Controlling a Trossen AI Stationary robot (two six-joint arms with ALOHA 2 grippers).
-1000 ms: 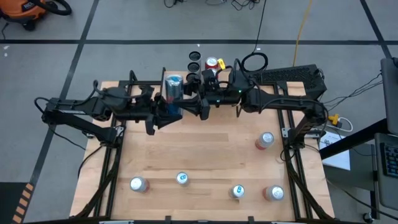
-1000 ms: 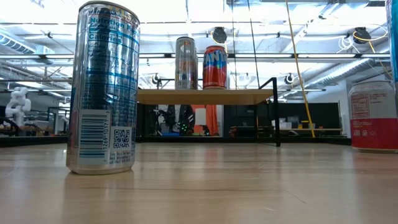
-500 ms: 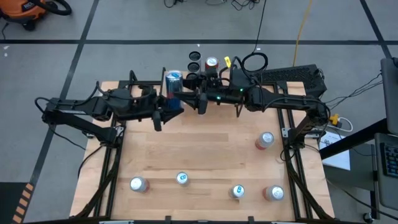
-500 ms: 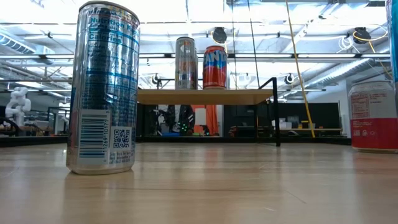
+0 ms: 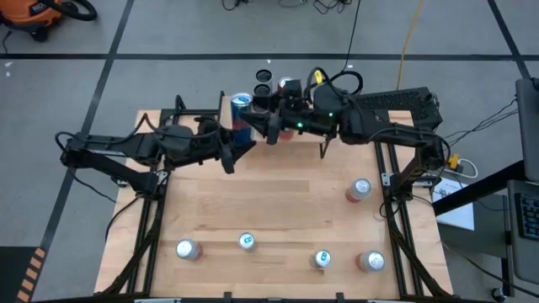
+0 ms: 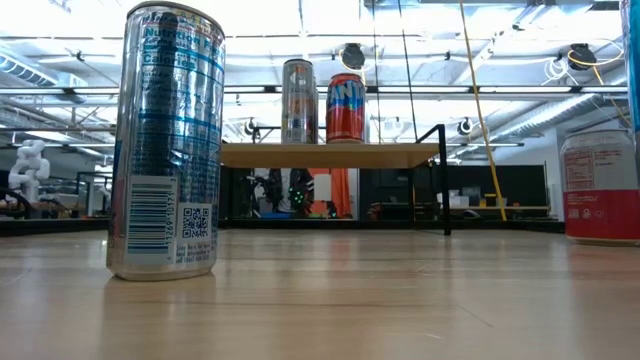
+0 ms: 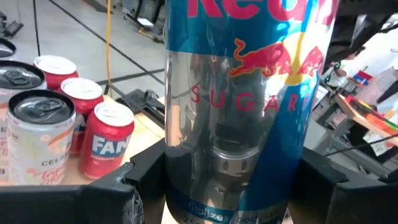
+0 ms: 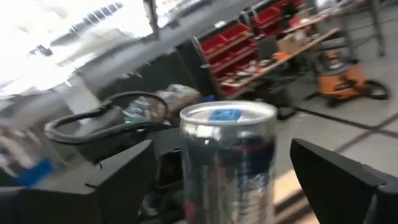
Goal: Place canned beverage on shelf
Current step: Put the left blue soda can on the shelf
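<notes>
Crowding worries us: left tool (image 7: 227, 186) clamps the blue can (image 7: 245, 93) near shelf (image 6: 330, 155) cans (image 7: 109, 143), so we might topple one. Right tool (image 8: 217, 180) gapes empty around its top (snag risk)

"SUGAR" on held can (image 7: 245, 106)

An orange vacuum (image 5: 38, 13) sits on the grey floor (image 5: 194, 29) beyond the table's far left corner. Black tape lines (image 5: 168, 56) cross that floor, and a yellow cable (image 5: 408, 42) trails over it. Red bins (image 8: 224, 31) line distant shelving.
</notes>
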